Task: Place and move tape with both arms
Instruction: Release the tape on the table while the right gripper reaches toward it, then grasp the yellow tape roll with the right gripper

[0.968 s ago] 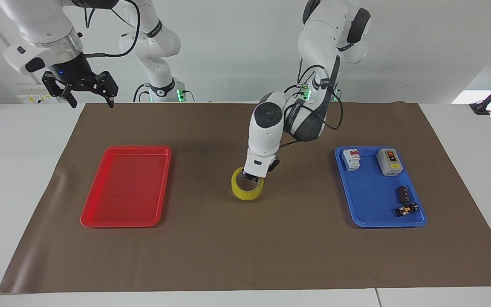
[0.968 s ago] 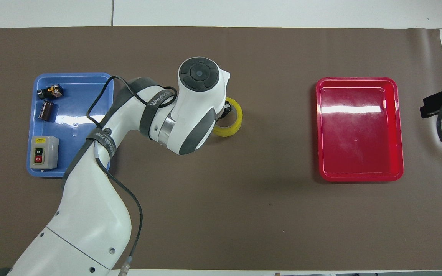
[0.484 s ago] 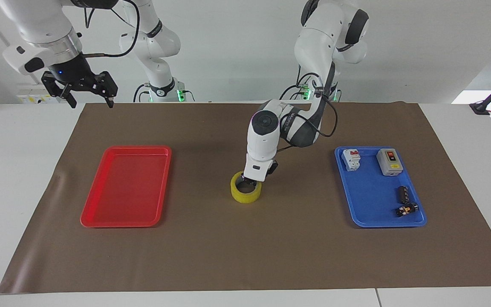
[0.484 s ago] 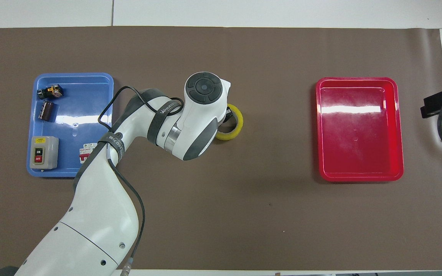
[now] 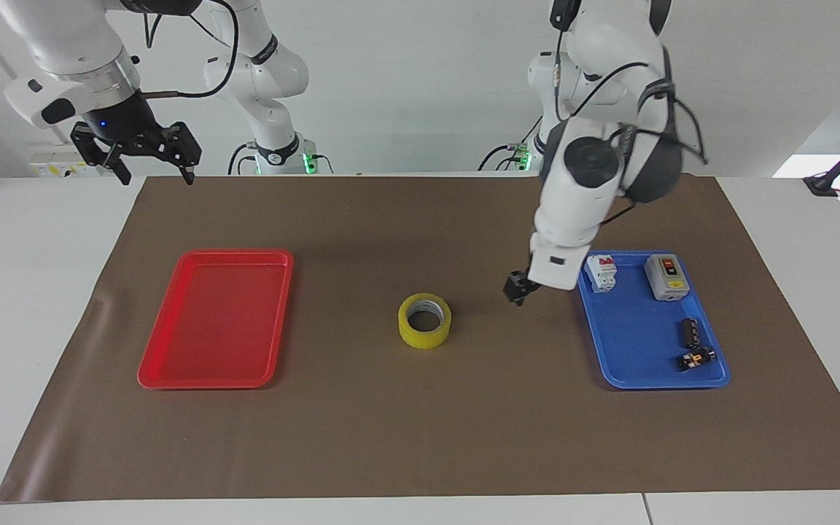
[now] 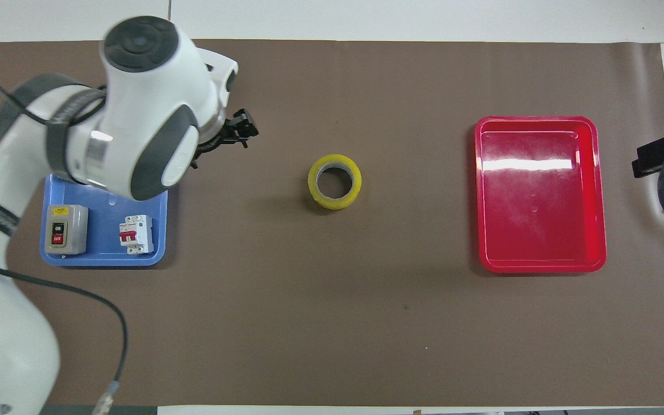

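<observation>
The tape (image 5: 424,321) (image 6: 335,181), a yellow roll with a white core, lies flat on the brown mat (image 5: 420,437) midway between the two trays, and nothing touches it. My left gripper (image 5: 516,290) (image 6: 243,128) hangs open and empty above the mat, between the tape and the blue tray. My right gripper (image 5: 157,175) waits open and empty in the air, over the table at the right arm's end.
A red tray (image 5: 205,383) (image 6: 539,268) with nothing in it lies toward the right arm's end. The blue tray (image 5: 664,383) (image 6: 101,260) toward the left arm's end holds a grey switch box (image 5: 665,277) (image 6: 65,229), a white breaker (image 5: 601,272) (image 6: 136,233) and small dark parts (image 5: 691,332).
My left gripper let go of the tape, rose and swung toward the blue tray. The tape stays flat on the mat. The right arm has not moved.
</observation>
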`<state>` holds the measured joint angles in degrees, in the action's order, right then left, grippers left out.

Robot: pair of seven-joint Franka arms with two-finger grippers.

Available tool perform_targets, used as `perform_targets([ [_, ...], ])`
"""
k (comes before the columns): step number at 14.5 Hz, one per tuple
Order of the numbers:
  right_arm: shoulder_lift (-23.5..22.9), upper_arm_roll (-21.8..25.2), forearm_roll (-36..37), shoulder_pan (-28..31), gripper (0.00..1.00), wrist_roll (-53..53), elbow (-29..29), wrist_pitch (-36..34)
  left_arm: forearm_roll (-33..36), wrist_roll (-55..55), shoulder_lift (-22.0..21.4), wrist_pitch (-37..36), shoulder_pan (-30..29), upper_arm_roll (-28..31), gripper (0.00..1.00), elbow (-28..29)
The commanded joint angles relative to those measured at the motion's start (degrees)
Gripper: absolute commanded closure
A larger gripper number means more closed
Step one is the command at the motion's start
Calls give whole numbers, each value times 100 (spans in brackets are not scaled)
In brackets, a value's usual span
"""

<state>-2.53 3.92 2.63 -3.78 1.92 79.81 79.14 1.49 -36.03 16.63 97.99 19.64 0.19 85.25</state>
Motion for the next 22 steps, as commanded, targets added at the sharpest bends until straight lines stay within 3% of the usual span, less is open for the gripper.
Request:
perform_targets([
  [1, 95, -32, -105, 0, 0, 160, 131, 14, 53, 1549, -686, -577, -740, -37, 0, 334],
  [5, -220, -111, -87, -710, 0, 116, 44, 189, 53, 3354, -1240, -1263, -1533, -37, 0, 326],
  [7, -816, -146, -52, -1289, 0, -119, -122, 312, 53, 3540, -1451, -1571, -1578, -37, 0, 352],
  [9, -1204, -181, -96, -1773, 0, -1049, -63, 1126, 45, 3541, -1872, -1547, -1516, -46, 0, 876],
  [13, -1889, -181, 9, -2565, 0, -1859, 263, 2306, -113, 3515, -2155, -1238, -1438, -72, 0, 1441],
  [16, -2470, -181, 71, -2804, 0, -2011, 438, 3280, -280, 3567, -2165, -933, -1499, -29, 0, 1468],
  [19, -2437, -190, 63, -2804, 0, -1871, 1411, 4466, -456, 3567, -1910, -947, -1569, -81, 0, 1222],
  [22, -2428, -190, -25, -2795, 0, -1791, 1941, 5233, -448, 3567, -1665, -1009, -1560, -37, 0, 1047],
])
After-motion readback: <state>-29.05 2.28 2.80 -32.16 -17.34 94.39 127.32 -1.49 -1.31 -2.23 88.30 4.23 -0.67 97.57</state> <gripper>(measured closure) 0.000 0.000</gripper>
